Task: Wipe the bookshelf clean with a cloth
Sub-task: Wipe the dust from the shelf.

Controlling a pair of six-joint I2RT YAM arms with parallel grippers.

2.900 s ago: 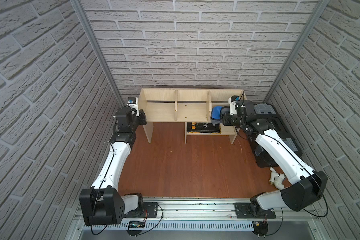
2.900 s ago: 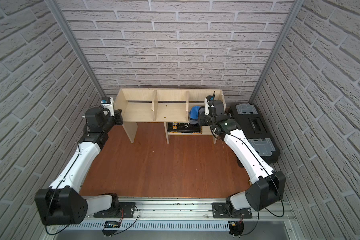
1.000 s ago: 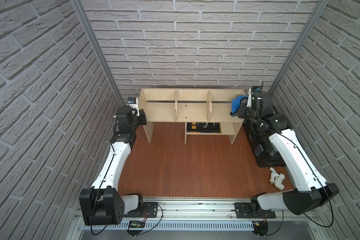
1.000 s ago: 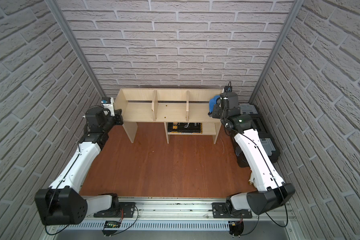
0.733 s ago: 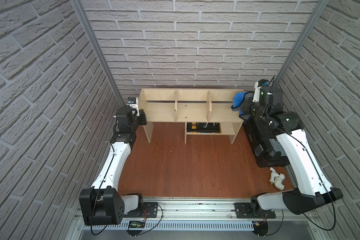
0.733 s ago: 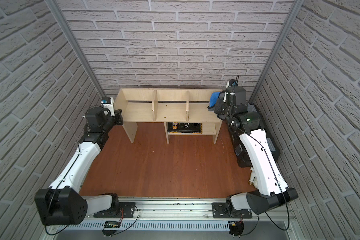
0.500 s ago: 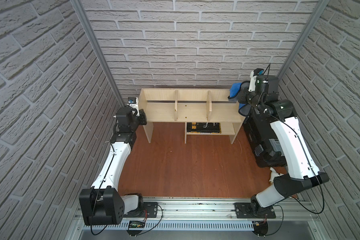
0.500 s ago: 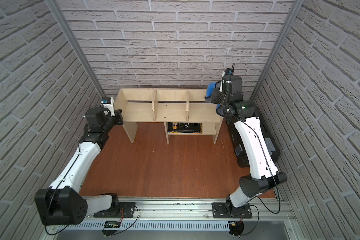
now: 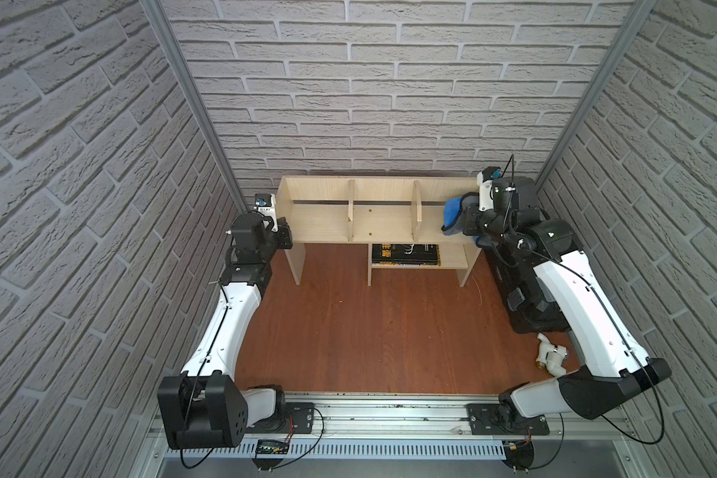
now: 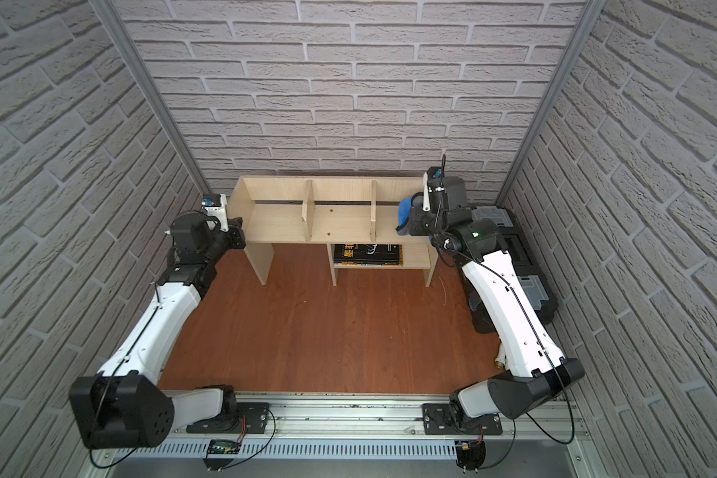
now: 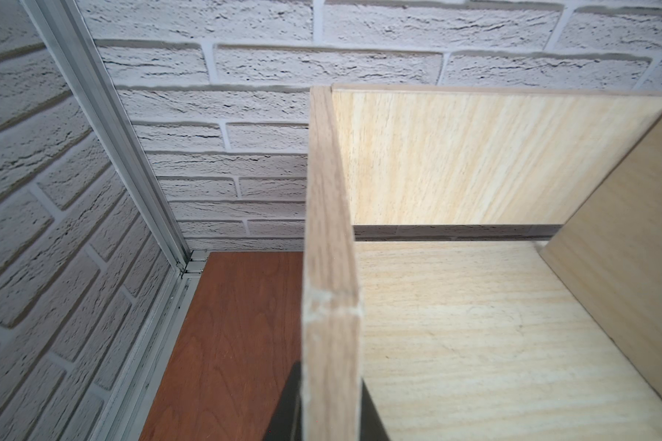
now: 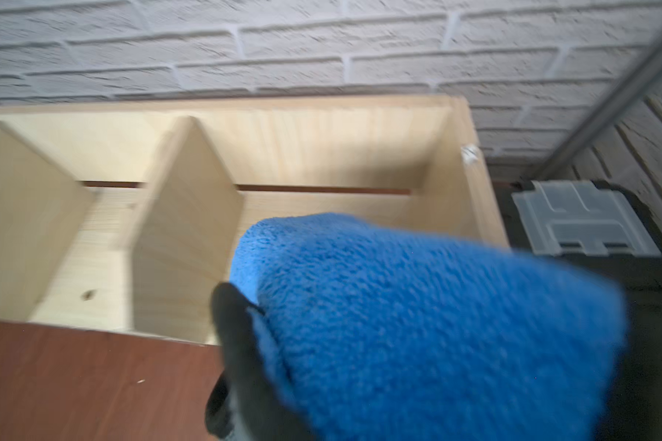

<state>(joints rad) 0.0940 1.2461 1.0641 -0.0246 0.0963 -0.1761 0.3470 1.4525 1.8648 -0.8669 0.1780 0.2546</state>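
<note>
at the back of the brown floor (image 9: 369, 331), against the brick wall (image 9: 369, 103), stands the bookshelf (image 9: 381, 219). the left claw (image 9: 283, 238) is squeezed tight on its left side board, one finger (image 11: 287, 416) on each side. the right claw (image 9: 462, 221) is pinched shut on the cloth (image 9: 452, 207), blue side up, at the right end of the bookshelf, over the last open box. a black toolbox (image 10: 518, 252) sits just beside that end.

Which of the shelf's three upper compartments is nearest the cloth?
The end compartment beside the black toolbox; the cloth, held by the right gripper, is over it alone.
</note>
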